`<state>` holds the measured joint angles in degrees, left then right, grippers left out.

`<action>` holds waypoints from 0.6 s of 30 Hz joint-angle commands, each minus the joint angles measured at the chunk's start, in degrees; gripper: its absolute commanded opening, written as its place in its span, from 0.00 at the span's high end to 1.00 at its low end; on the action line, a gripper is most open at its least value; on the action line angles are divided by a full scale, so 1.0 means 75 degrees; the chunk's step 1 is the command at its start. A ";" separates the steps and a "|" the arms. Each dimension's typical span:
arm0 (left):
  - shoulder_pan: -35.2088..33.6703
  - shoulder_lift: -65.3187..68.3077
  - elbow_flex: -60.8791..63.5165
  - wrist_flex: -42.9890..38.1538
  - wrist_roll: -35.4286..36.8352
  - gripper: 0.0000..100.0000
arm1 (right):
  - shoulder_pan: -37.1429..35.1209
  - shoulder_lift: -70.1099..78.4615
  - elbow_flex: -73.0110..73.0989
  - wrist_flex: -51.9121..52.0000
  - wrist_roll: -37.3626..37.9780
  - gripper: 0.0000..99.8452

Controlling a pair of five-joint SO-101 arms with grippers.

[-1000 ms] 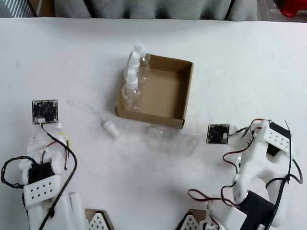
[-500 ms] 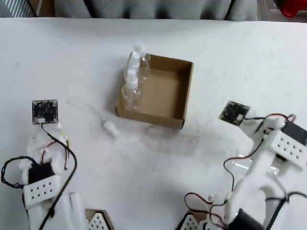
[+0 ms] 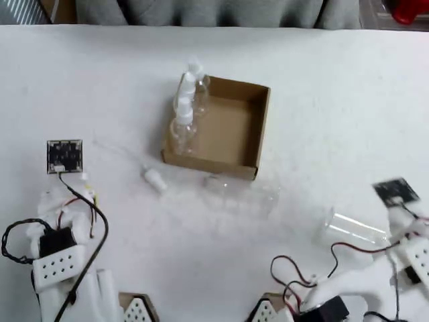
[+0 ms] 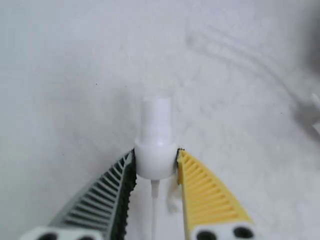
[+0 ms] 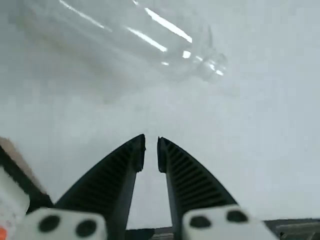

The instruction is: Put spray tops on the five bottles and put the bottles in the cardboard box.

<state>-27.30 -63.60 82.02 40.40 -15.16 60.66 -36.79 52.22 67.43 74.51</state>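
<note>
My left gripper (image 4: 155,155) is shut on the collar of a white spray top (image 4: 156,131), held just above the table with its thin tube pointing back between the fingers. That arm (image 3: 60,251) rests at the front left. My right gripper (image 5: 150,143) is shut on nothing, low over the table beside a clear capless bottle (image 5: 125,37) lying on its side (image 3: 352,229). A second capless bottle (image 3: 242,192) lies in front of the cardboard box (image 3: 258,127). Three bottles with spray tops (image 3: 185,107) stand along the box's left wall. A loose spray top (image 3: 154,179) lies left of the box.
The right arm (image 3: 375,288) stretches along the front right edge with loose red and black wires. A grey backdrop runs behind the table's far edge, with a red object (image 3: 410,10) at the far right corner.
The right arm has swung to the right and toward the front edge, uncovering the clear bottle lying at the right. The left arm and its spray top have stayed put.
</note>
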 commanded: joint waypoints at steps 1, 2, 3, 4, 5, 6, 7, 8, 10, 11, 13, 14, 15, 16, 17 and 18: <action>0.0123 -0.0170 -0.0047 -0.0164 -0.0117 0.98 | 0.0451 -0.0205 0.0481 -0.1495 -0.1008 0.98; 0.0123 -0.0170 -0.0047 -0.0164 -0.0129 0.98 | 0.0475 -0.0205 0.0645 -0.1846 -0.1336 0.98; 0.0123 -0.0170 -0.0047 -0.0152 -0.0129 0.98 | 0.0475 -0.0193 0.0797 -0.2186 -0.1653 0.98; 0.0123 -0.0170 -0.0047 -0.0141 -0.0129 0.98 | 0.0428 -0.0193 0.0926 -0.2503 -0.1981 0.98; 0.0123 -0.0170 -0.0047 -0.0141 -0.0129 0.98 | 0.0404 -0.0182 0.1020 -0.2760 -0.2321 0.98; 0.0123 -0.0170 -0.0047 -0.0141 -0.0141 0.98 | 0.0369 -0.0170 0.1067 -0.2983 -0.2661 0.98; 0.0123 -0.0170 -0.0047 -0.0141 -0.0141 0.98 | 0.0287 -0.0088 0.1067 -0.3112 -0.2942 0.98; 0.0123 -0.0158 -0.0035 -0.0141 -0.0141 0.98 | 0.0205 0.0064 0.1067 -0.3194 -0.3165 0.98; 0.0123 -0.0158 -0.0035 -0.0141 -0.0141 0.98 | 0.0053 0.0557 0.0973 -0.3276 -0.3458 0.98; 0.0123 -0.0158 -0.0035 -0.0141 -0.0141 0.98 | -0.0029 0.0897 0.0844 -0.3311 -0.3622 0.98; 0.0123 -0.0158 -0.0035 -0.0141 -0.0141 0.98 | -0.0088 0.1682 0.0363 -0.3300 -0.4138 0.98; 0.0123 -0.0158 -0.0035 -0.0141 -0.0141 0.98 | -0.0100 0.2081 0.0059 -0.3241 -0.4396 0.98; 0.0123 -0.0158 -0.0035 -0.0141 -0.0141 0.98 | -0.0100 0.2432 -0.0223 -0.3229 -0.4618 0.98; 0.0123 -0.0158 -0.0035 -0.0141 -0.0141 0.98 | -0.0100 0.2749 -0.0481 -0.3229 -0.4829 0.98; 0.0123 -0.0158 -0.0035 -0.0141 -0.0141 0.98 | -0.0100 0.3065 -0.0715 -0.3229 -0.5052 0.98; 0.0123 -0.0158 -0.0035 -0.0141 -0.0141 0.98 | -0.0111 0.3300 -0.0914 -0.3264 -0.5263 0.98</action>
<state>-27.21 -63.60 82.02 40.40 -15.52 60.84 -16.13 51.78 43.52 39.34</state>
